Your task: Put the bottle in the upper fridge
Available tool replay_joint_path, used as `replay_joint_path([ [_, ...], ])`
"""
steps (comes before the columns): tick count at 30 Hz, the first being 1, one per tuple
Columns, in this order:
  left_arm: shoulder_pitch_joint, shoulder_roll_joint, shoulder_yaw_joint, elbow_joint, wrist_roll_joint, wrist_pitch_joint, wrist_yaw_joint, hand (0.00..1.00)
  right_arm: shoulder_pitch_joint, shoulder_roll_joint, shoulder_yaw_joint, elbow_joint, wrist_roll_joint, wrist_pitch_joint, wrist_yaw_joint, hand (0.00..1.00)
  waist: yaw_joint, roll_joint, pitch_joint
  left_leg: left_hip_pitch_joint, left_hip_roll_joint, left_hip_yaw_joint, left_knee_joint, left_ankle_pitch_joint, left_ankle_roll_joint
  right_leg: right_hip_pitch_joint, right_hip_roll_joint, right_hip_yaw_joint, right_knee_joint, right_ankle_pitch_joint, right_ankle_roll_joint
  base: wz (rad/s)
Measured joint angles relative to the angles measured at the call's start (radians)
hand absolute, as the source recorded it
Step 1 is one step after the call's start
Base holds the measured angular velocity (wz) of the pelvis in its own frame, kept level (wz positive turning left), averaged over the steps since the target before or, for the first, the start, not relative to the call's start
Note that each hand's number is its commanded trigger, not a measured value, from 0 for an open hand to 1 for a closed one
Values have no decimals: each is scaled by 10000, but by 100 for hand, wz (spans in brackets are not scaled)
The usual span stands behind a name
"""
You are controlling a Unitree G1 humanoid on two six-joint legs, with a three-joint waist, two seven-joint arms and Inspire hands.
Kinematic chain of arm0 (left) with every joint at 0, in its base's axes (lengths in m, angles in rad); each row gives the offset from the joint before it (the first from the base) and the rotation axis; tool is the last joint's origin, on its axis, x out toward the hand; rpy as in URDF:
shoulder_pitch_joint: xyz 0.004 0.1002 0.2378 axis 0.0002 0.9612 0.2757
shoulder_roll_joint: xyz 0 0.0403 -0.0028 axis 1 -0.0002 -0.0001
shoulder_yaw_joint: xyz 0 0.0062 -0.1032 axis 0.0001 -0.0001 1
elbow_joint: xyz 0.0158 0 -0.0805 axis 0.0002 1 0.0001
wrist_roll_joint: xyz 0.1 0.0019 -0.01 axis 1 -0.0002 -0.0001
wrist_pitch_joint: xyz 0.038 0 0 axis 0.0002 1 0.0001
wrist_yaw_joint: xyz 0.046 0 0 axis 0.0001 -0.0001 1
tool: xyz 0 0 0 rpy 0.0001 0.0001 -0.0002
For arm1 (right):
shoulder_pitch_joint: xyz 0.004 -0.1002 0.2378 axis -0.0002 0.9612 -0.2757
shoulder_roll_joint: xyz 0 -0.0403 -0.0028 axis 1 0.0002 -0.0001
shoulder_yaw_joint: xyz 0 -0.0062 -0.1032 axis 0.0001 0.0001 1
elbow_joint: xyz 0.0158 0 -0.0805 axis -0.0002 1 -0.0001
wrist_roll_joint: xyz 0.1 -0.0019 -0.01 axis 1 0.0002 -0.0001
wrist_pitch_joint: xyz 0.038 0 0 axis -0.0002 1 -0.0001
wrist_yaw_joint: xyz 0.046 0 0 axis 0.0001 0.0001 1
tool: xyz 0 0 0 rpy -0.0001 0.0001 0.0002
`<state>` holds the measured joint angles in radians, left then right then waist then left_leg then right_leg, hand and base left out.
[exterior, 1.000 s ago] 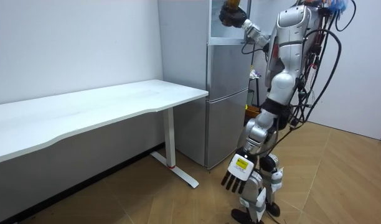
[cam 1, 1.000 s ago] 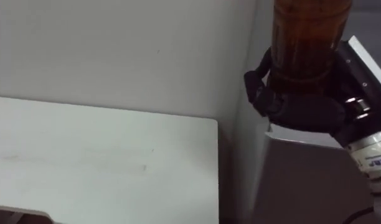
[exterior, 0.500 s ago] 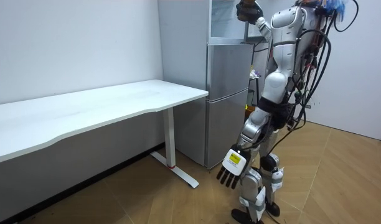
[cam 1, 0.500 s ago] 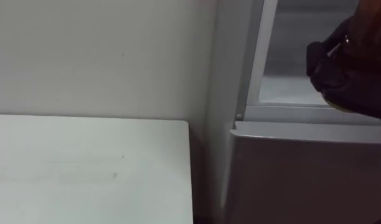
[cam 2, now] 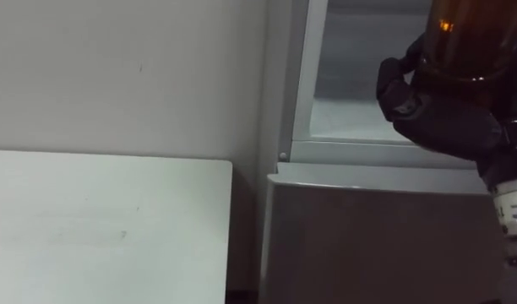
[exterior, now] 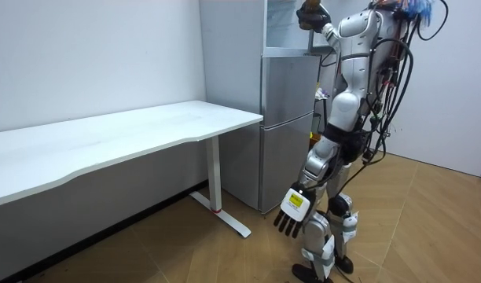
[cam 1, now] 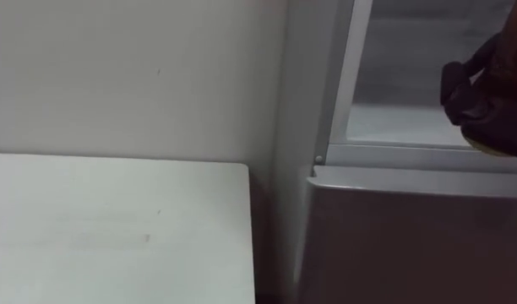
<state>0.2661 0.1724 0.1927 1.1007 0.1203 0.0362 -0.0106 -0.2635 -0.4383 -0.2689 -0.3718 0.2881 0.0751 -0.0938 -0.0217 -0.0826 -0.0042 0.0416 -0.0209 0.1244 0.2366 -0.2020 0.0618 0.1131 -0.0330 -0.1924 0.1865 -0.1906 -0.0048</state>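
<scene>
My right hand (cam 2: 448,118) is shut on a brown bottle (cam 2: 468,34), held upright at the open upper compartment (cam 2: 360,93) of a grey fridge (exterior: 286,118). Dark fingers wrap the bottle's lower part, and its top is cut off by the frame. In the room view I stand close in front of the fridge with my right hand (exterior: 311,14) raised to the upper opening. My left hand (exterior: 294,214) hangs open beside my leg. The same right hand (cam 1: 487,101) sits just above the compartment's lower frame.
The lower fridge door (cam 2: 368,236) is closed below the opening. A white table (cam 2: 98,228) stands against the wall to my left, its end beside the fridge. Wooden floor (exterior: 429,228) lies open behind me.
My right hand has carried the bottle to the right, still in front of the upper opening. I have turned my upper body, and the eye view has shifted with me.
</scene>
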Motion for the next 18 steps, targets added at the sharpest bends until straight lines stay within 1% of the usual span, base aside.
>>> replay_joint_path([
  [2, -3, 3, 2, -16, -3, -4, 27, 0, -2, -2, 1, 297, 165, -13, -96, 100, 39, 10, 22, 3, 14, -2, -35, -20, -6, 1, 1, -15, 6, 0, 0, 0],
  [4, 49, 10, 7, -15, 0, 13, 137, 0, -2, -1, 0, 806, 326, 20, -318, 100, 57, -24, 42, -35, 25, -3, -52, -35, -18, -36, -16, -27, 11, -7, -5, 0],
  [7, 148, 10, 6, -15, -13, 88, 236, 0, -2, -1, -3, 1197, 392, 140, -569, 100, 49, -30, 42, -180, 36, -13, -19, -40, -27, -118, -8, -57, 15, -12, -11, 0],
  [11, 206, 14, 8, -15, 34, 105, 231, 0, -7, -4, -2, 1751, 354, 144, -749, 100, 84, -41, 39, -194, 36, -91, 14, -47, -40, -87, -2, -153, 16, -12, -12, 6],
  [13, 204, 14, 21, -33, 28, 104, 213, 0, -11, -5, 1, 2202, 321, 152, -952, 100, 308, -47, 39, -125, 48, -76, -2, -55, -52, -55, 4, -137, 44, -12, -12, 0],
  [15, 204, 13, 14, -42, 25, 104, 190, 0, -114, -4, 15, 2556, 437, 160, -1095, 100, 385, -51, 42, -115, 53, -81, -1, -59, -51, -35, 0, -164, 52, -12, -12, 2],
  [17, 190, 14, 20, -48, 25, 104, 186, 0, -360, -5, 15, 2970, 694, 178, -1203, 100, 436, -53, 43, -134, 54, -89, 8, -62, -51, -46, -3, -320, 53, -12, -11, 2],
  [18, 187, 18, 21, -59, 27, 104, 185, 0, -528, -12, 32, 3152, 702, 250, -1380, 100, 518, -57, 47, -192, 54, -152, 10, -83, -55, -42, -2, -412, 59, -12, -11, 10],
])
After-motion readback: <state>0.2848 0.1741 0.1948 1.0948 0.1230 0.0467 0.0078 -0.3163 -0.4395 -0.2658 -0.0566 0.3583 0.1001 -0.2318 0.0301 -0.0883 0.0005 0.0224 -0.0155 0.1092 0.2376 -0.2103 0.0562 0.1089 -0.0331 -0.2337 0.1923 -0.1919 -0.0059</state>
